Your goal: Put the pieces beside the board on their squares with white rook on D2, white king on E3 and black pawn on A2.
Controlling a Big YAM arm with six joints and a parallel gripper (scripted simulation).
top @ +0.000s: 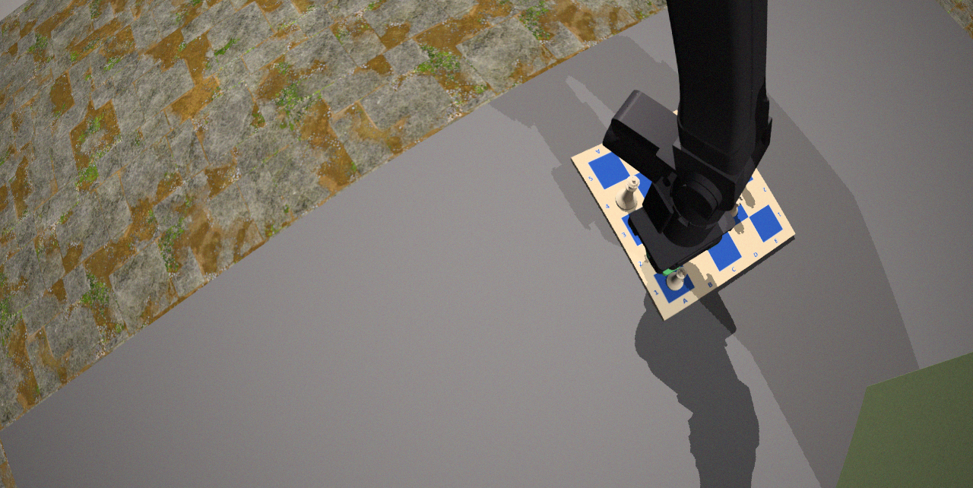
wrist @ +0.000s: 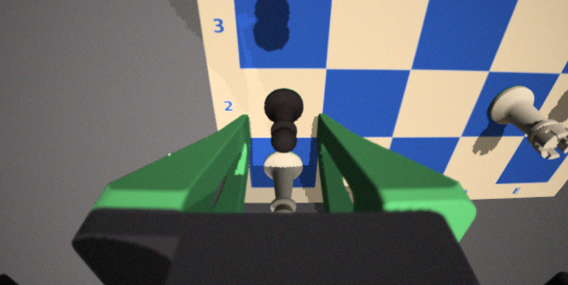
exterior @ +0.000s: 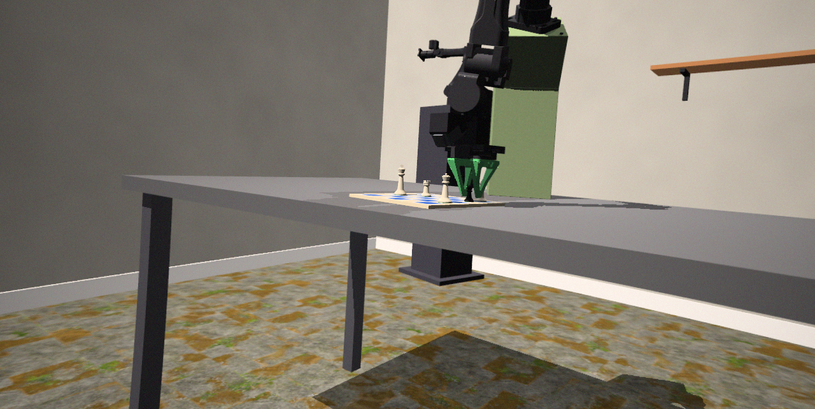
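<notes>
The grey worktop (wrist: pixel 98 76) lies bare just left of the board's edge (wrist: pixel 209 50), where the digits 3 and 2 run. The gripper (wrist: pixel 284 138) hangs low over the corner of the chessboard, its green fingers parted, with a gap showing on each side of the black pawn (wrist: pixel 284 107), so nothing is clamped. The pawn stands upright on the cream square beside the digit 2, in the first column, which reads as A2; its base appears to sit inside the square, though the lower part is partly hidden by its own head.

The step in hand looks like the release. To do it well, the fingers should widen evenly so neither pad drags the pawn sideways, and the withdrawal should go straight up until the tips pass the pawn's head.

Room is tight: a taller white piece (wrist: pixel 283 174) stands on the blue corner square right next to the black one, between the fingers and nearer the wrist, so any backward slide risks knocking it. Further right, the white rook (wrist: pixel 525 116) stands well apart on a blue square in the same row.
</notes>
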